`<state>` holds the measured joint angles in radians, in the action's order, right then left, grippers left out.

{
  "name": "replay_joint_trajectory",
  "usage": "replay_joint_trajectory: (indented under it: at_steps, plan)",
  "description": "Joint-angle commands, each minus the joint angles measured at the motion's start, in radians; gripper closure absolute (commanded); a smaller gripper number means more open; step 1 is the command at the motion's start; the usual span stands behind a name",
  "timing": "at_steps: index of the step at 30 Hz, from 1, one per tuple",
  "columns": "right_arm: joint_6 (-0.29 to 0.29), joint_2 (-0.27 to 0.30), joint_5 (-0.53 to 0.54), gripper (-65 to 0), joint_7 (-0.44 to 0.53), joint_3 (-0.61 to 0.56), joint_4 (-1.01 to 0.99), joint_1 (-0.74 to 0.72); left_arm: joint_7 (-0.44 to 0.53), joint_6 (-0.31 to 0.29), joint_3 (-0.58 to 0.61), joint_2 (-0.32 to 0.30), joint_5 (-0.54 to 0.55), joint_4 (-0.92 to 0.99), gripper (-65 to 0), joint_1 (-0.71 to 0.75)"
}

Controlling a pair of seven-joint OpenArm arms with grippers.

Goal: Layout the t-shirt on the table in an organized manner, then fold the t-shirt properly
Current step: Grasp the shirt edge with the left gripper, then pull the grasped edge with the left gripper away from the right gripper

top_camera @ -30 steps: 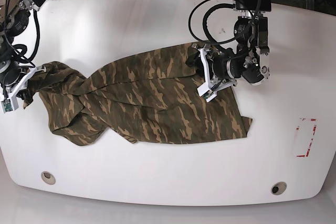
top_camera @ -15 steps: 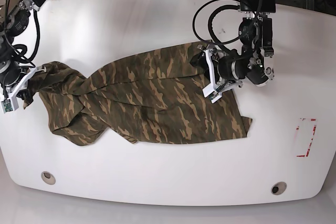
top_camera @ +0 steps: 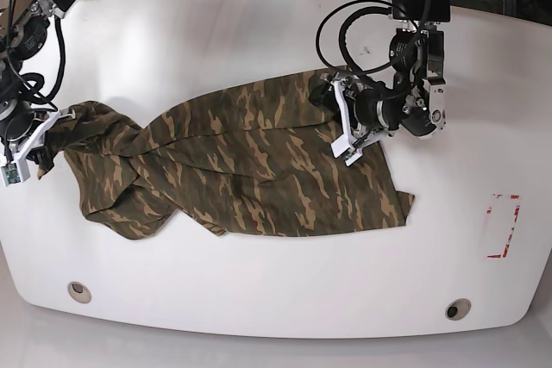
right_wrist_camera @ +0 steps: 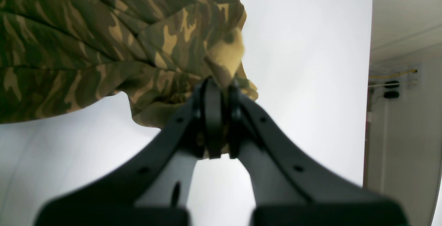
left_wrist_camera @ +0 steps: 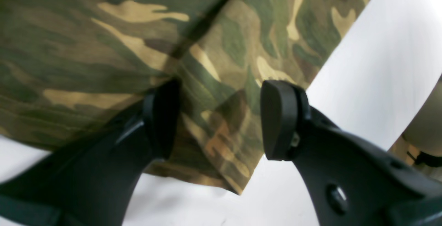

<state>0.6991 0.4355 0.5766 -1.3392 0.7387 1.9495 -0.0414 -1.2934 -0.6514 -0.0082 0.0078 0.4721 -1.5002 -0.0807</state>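
Observation:
The camouflage t-shirt [top_camera: 250, 161] lies rumpled across the white table [top_camera: 259, 299], bunched at its left end and flatter toward the right. My left gripper [top_camera: 342, 124] hovers over the shirt's upper right edge. In the left wrist view it [left_wrist_camera: 219, 115] stands open, with a corner of the t-shirt [left_wrist_camera: 103, 46] lying beneath the gap and nothing pinched. At the far left, my right gripper [top_camera: 59, 120] holds the bunched end. The right wrist view shows it [right_wrist_camera: 217, 91] shut on a fold of the t-shirt [right_wrist_camera: 86, 39].
A red-and-white tape mark [top_camera: 503, 226] sits near the table's right edge. Two grommet holes [top_camera: 78, 290] [top_camera: 457, 308] lie along the front edge. Black cables [top_camera: 341, 32] loop behind the left arm. In the right wrist view the table edge [right_wrist_camera: 369, 81] runs close on the right.
The left gripper's jaws have spread wider and the gripper has shifted slightly to the right over the shirt. The right arm and the cloth have stayed put.

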Motion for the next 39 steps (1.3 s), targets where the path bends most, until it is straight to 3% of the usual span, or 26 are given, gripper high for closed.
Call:
replay_joint_trajectory:
  at_steps: [1,4,12,14,30,39]
  plan:
    - [-0.001,0.023,0.009,0.0,0.022,0.008,0.015,-0.016,0.010,0.000,0.000,0.002,0.018,-0.015,-35.1,-0.017]
    - [-0.001,0.023,0.009,0.0,0.022,0.008,0.015,-0.016,0.010,-0.001,0.001,0.004,0.018,-0.015,-31.8,-0.017]
    - [-0.001,0.023,0.009,0.0,0.022,0.008,0.015,-0.016,0.018,-0.001,0.001,0.004,0.018,-0.010,-5.7,-0.018]
    - [-0.001,0.023,0.009,0.0,0.022,0.008,0.015,-0.016,0.018,-0.001,0.001,0.004,0.018,-0.013,-2.1,-0.018]
    - [-0.001,0.023,0.009,0.0,0.022,0.008,0.015,-0.018,0.019,-0.047,-0.008,-0.004,0.017,-0.178,0.0,-0.017]
    - [-0.001,0.001,0.009,0.0,0.023,0.025,0.015,-0.002,-0.007,-0.047,-0.167,-0.045,0.020,-0.294,0.0,-0.017]
